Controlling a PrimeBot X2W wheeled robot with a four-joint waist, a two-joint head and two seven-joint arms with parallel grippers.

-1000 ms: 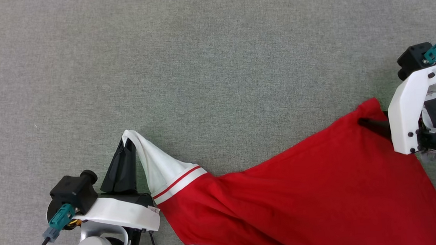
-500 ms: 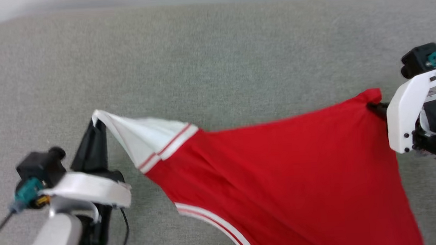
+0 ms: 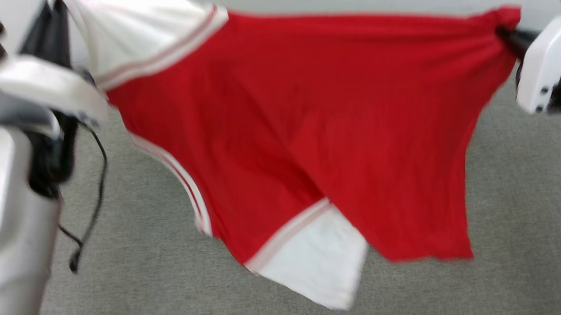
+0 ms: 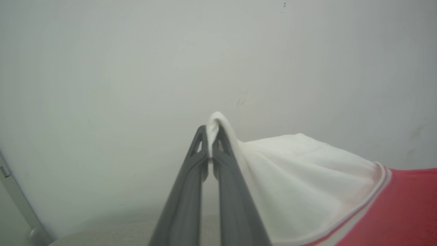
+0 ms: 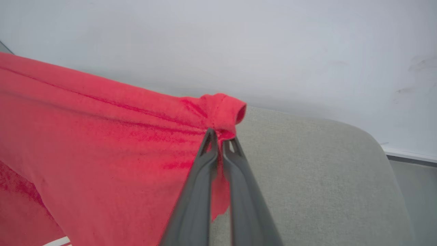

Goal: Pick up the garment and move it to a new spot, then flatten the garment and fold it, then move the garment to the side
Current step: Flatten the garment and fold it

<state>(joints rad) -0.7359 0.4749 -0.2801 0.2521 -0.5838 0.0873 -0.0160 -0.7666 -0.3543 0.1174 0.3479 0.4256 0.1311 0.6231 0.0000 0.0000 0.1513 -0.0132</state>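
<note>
The garment (image 3: 278,128) hangs in the air, stretched between the two grippers along the top of the head view. Its taut upper edge runs left to right across the frame and the rest drapes down from it over the grey worktop (image 3: 508,221).

The left gripper (image 3: 55,10), at the upper left, has its fingers pressed together on the tip of the upper sleeve (image 3: 146,34). In the left wrist view a fold of white cloth sticks out just past the fingertips, with the pale wall (image 4: 102,68) behind. The right gripper (image 3: 501,32), at the upper right, is likewise closed on a bunched red corner (image 5: 222,107), with almost no gap between the fingers.

The lower sleeve (image 3: 316,262) dangles at the lower centre and is the lowest part. The head view is blurred, so I cannot tell whether it brushes the worktop or hangs just above it.

This looks like the carry to a new spot, with flattening and folding not yet begun. The relation that matters is that the garment lies below and between the grippers, with its long axis along the line joining them. Neither arm is nearer, since each holds one end. To lay it flat, both would probably need to come down together at this spread, or the lower sleeve may fold under the red body.
</note>
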